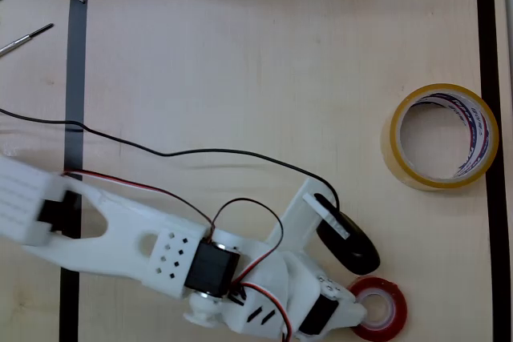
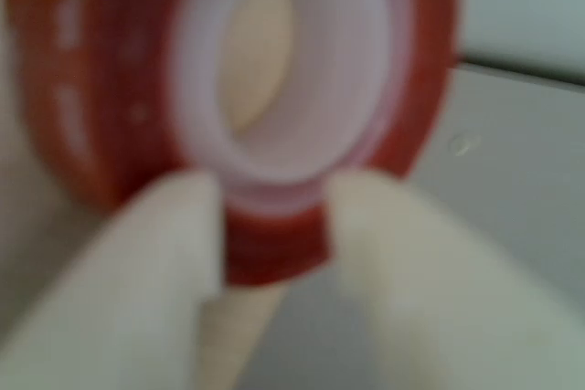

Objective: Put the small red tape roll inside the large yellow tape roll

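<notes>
From above, the small red tape roll (image 1: 380, 308) lay low on the desk (image 1: 240, 70), the white arm's fingers (image 1: 358, 310) on its rim. The large yellow tape roll (image 1: 443, 135) sat well apart. Up close, the fingers (image 2: 274, 235) pinched the red roll's (image 2: 91, 89) wall.

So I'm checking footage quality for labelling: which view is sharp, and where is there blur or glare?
Overhead view: sharp and evenly lit, with a slight sheen on the large yellow tape roll. Wrist view: badly out of focus at close range; the small red tape roll and the end effector fingers have soft edges.
</notes>
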Robot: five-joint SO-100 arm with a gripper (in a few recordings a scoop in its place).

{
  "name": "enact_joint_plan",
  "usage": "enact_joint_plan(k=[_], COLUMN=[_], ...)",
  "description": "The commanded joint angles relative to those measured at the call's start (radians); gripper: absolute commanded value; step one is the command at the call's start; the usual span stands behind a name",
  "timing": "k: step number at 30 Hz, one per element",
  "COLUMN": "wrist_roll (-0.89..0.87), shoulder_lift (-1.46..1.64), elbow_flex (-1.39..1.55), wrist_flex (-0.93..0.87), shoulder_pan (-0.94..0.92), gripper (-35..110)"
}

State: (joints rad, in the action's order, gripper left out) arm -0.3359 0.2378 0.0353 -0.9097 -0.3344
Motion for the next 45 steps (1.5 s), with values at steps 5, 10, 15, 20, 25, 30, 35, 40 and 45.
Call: enact_joint_plan(k=[5, 10, 15, 20, 25, 30, 35, 40, 45], wrist_roll=[-0.035, -0.034, -0.035, -0.029, -0.035, -0.029, -0.026, 0.021, 0.023], shoulder_lift=[0.06, 0.078, 0.071, 0.044, 0.02, -0.041, -0.074, -0.089, -0.078], elbow_flex=[-0.278, -0.278, -0.278, -0.278, -0.278, -0.278, -0.276, -0.268, -0.27], wrist_flex=[-0.069, -0.133, -0.172, -0.215, -0.23, -0.172, -0.163, -0.184, -0.302], shoulder_pan=[0.006, 0.029, 0.051, 0.048, 0.035, 0.029, 0.028, 0.031, 0.043], gripper=[16, 17, 17, 19, 19, 17, 17, 3, 0])
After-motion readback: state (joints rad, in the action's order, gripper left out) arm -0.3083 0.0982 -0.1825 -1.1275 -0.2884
